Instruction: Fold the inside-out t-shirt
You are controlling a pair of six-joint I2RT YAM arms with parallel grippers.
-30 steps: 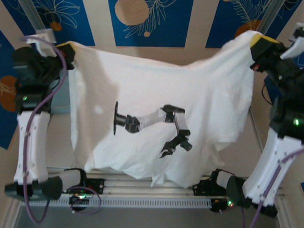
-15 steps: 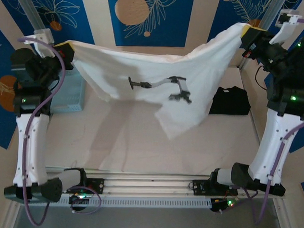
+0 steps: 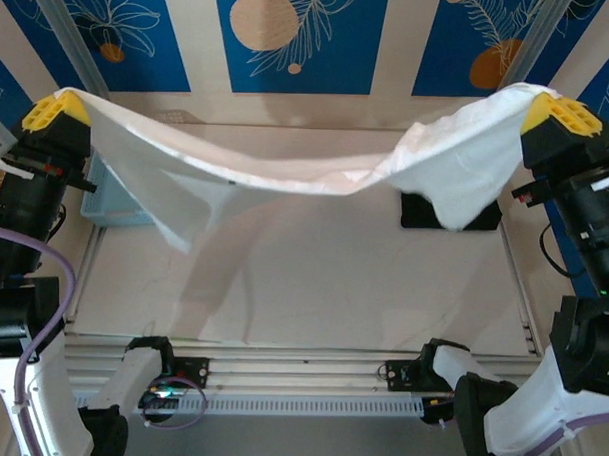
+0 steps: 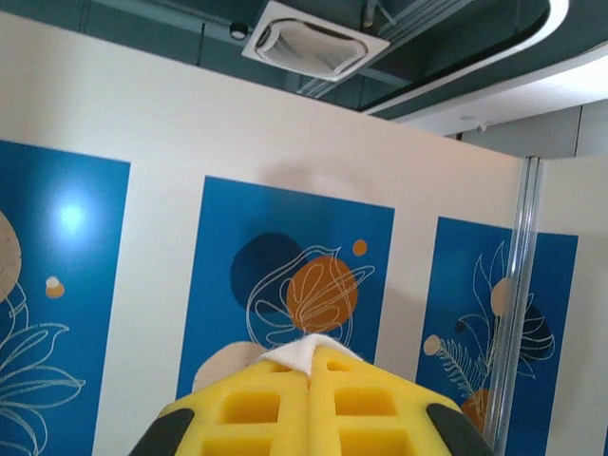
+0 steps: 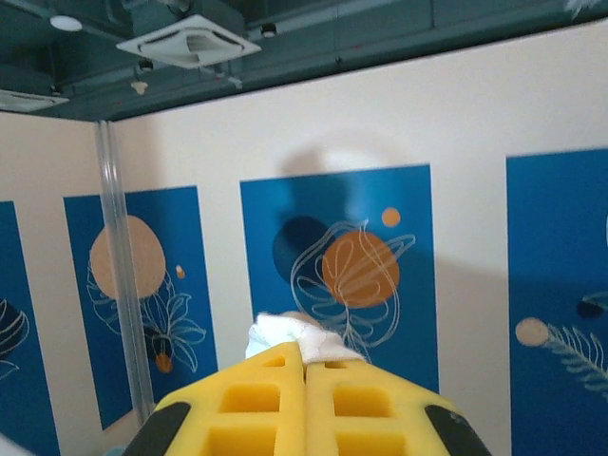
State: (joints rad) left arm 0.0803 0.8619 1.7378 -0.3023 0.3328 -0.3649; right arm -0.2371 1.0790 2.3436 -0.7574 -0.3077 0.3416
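The inside-out t-shirt (image 3: 286, 172) is white and hangs in the air as a sagging band across the table. My left gripper (image 3: 60, 109) holds one end at the far left, its yellow fingers shut on the cloth. My right gripper (image 3: 557, 112) holds the other end at the far right, also shut. In the left wrist view a white corner of the t-shirt (image 4: 306, 351) pokes out between the pressed-together pads of the left gripper (image 4: 311, 369). In the right wrist view a bunched white fold of the t-shirt (image 5: 294, 332) sticks out of the right gripper (image 5: 305, 356).
A light blue basket (image 3: 107, 199) stands at the table's left side, partly under the cloth. A black folded garment (image 3: 425, 214) lies at the right, half covered by the hanging shirt. The pale tabletop (image 3: 313, 278) stretches below, with the rail (image 3: 299, 373) along its near edge.
Both arms swung outward and upward with the shirt. The cloth went from a wide sheet hanging in front of the camera to a stretched, sagging band, uncovering the table and black garment.
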